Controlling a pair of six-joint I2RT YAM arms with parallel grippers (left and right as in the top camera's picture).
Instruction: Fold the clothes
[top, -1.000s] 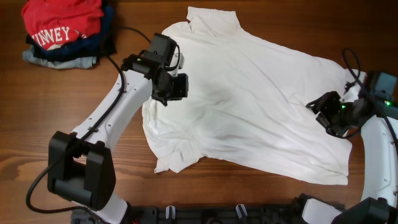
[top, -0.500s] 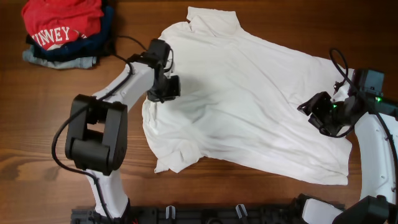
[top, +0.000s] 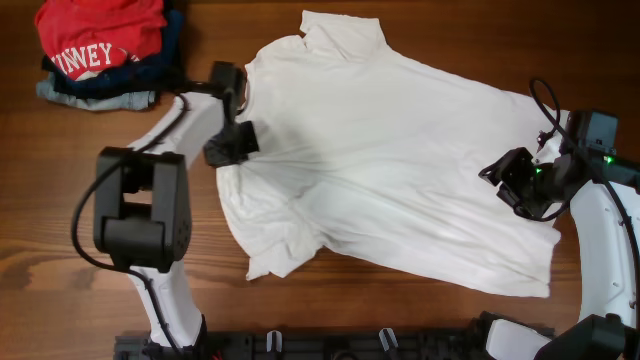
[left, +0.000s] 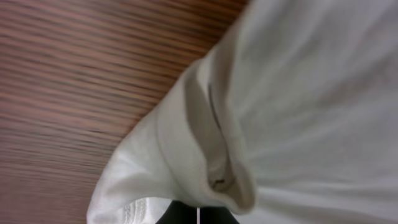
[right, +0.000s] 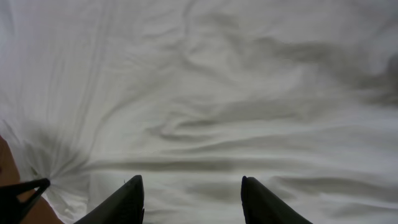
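The brown wooden table (top: 400, 310) bore the whole scene. The white T-shirt (top: 400, 170) lay on it, spread open and wrinkled, plain side up, with its near edge towards the robot's bases.

At the shirt's left edge, the left gripper (top: 232, 145) was clenched. In the left wrist view a bunched fold of the white cloth ran into the dark jaws, so I judged that it grasped the shirt there. Over the shirt's right part, the right gripper (right: 190, 180) hung above the cloth with its fingers apart and nothing between them. Beyond the shirt's far left corner, well apart from it, stood a pile of folded garments (top: 100, 50) with a red one on top.

The step seemed to be flattening the shirt before the first fold. To do it well, the left arm should pull outward low and gently, so that the cloth slides and does not bunch. The right gripper should come down onto the shirt's right edge and pinch there, not in the middle.
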